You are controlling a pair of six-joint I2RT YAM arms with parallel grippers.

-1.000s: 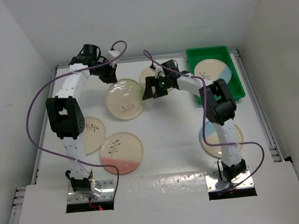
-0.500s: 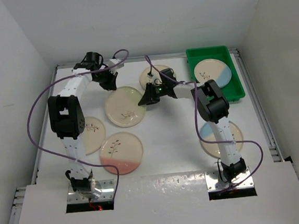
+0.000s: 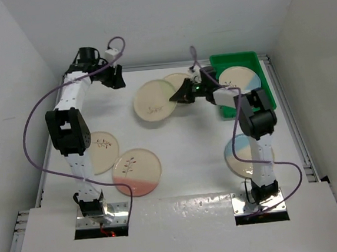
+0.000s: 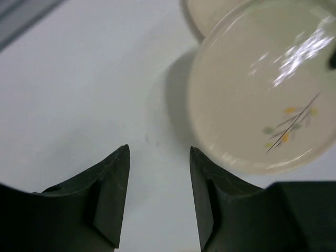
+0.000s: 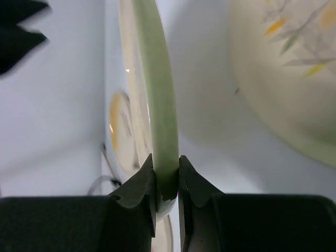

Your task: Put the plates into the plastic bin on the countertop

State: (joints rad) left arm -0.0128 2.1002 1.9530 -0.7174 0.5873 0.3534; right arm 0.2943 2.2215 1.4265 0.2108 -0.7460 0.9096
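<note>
right pincer (image 5: 165, 181): clamped on rim of round cream ceramic plate with green segment (image 3: 153, 99), tilted, just left of bright green plastic bin (image 3: 236, 56) | left pincer (image 4: 159, 194): part open, empty, farther left of bin | tip: hold firm, clear bin wall, lay flat on cream blue-segment plate (image 3: 239, 79) inside

White countertop (image 3: 182, 142) bearing green bin (image 3: 267, 101), pink plate (image 3: 138, 171), blue plate (image 3: 235, 158), cream plate (image 3: 104, 150) at left, half-hidden back plate (image 3: 178, 79).
</note>
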